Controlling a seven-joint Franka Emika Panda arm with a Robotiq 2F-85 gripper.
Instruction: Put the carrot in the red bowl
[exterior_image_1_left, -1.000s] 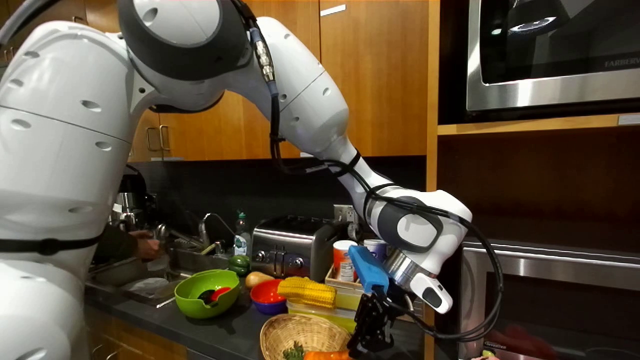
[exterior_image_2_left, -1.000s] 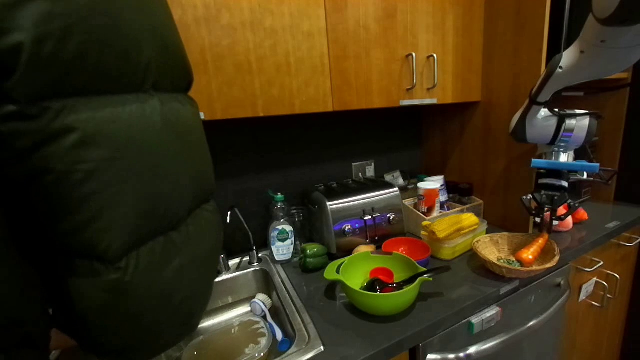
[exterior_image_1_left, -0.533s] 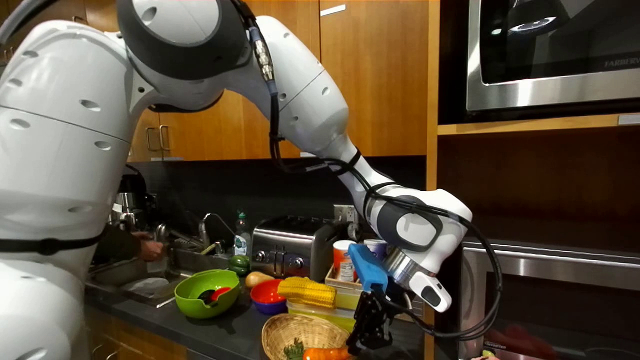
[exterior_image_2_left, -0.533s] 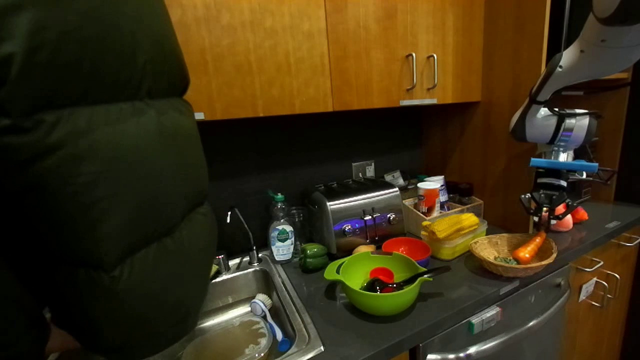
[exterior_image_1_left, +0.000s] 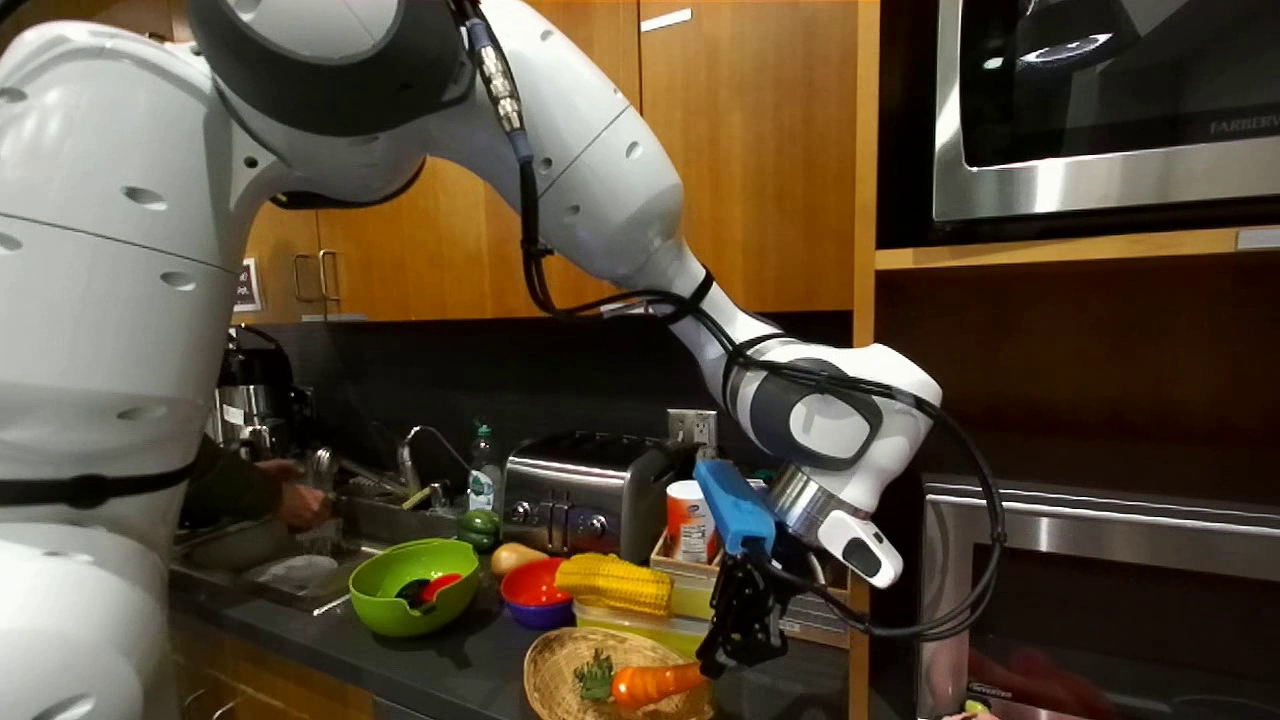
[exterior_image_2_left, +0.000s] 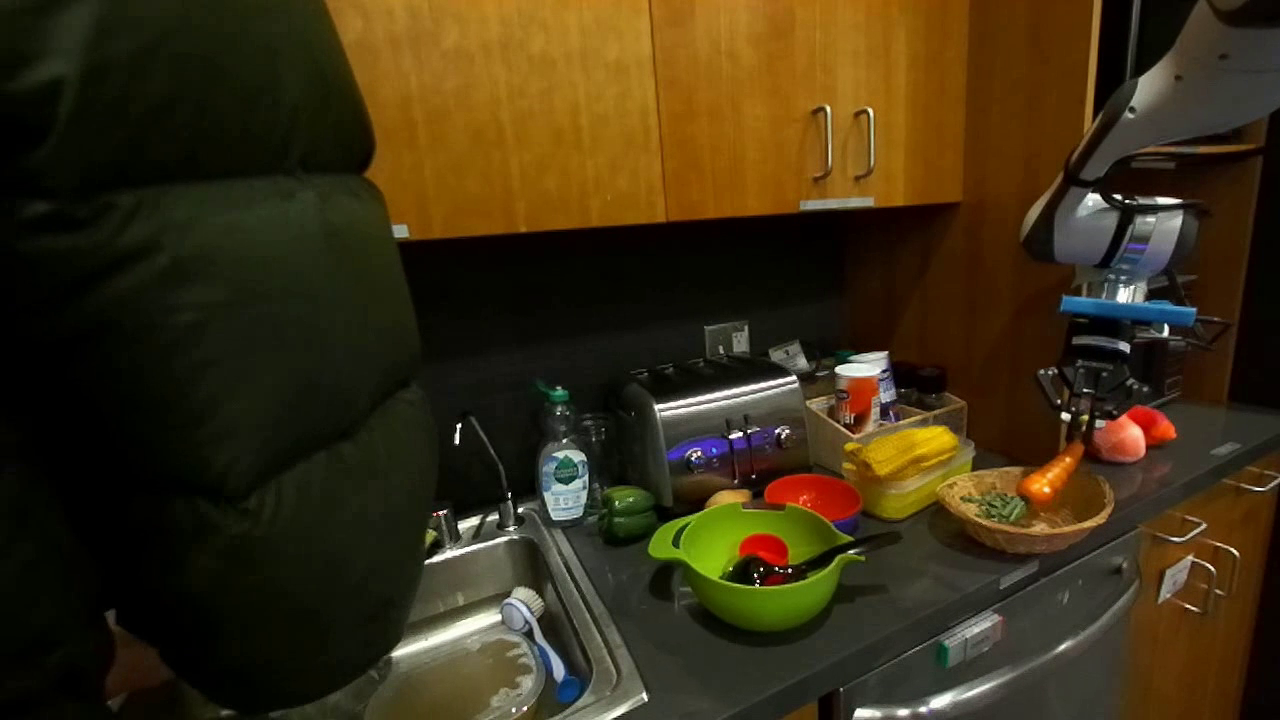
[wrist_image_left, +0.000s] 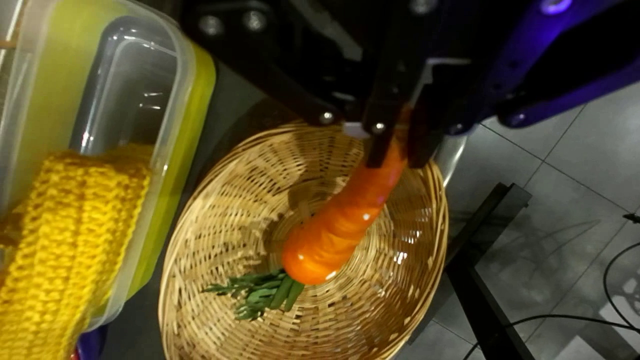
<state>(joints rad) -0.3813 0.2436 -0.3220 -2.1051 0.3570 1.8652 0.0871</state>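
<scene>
The orange carrot (exterior_image_1_left: 655, 684) is held by its thin end in my gripper (exterior_image_1_left: 708, 667), tilted, its thick leafy end hanging lower. In the wrist view the fingers (wrist_image_left: 381, 150) close on the thin end of the carrot (wrist_image_left: 335, 230). The carrot also shows in an exterior view (exterior_image_2_left: 1052, 478), below the gripper (exterior_image_2_left: 1080, 432). It is over the tan woven basket (wrist_image_left: 200, 240); I cannot tell whether the leaves touch it. The red bowl (exterior_image_1_left: 540, 580) sits in a purple bowl on the counter; it also shows in an exterior view (exterior_image_2_left: 812, 492), partly behind the green bowl.
A lime-green bowl (exterior_image_2_left: 760, 606) holds a black ladle and a red item. Yellow corn (exterior_image_2_left: 905, 452) lies on a yellow-green container (exterior_image_2_left: 915, 495) between basket and red bowl. A toaster (exterior_image_2_left: 720, 425) stands behind. A person's dark sleeve (exterior_image_2_left: 200, 400) is by the sink.
My gripper and arm have risen with the carrot in the grip. The carrot has lifted higher above the basket, and its leaves show more. The basket shifted slightly earlier.
</scene>
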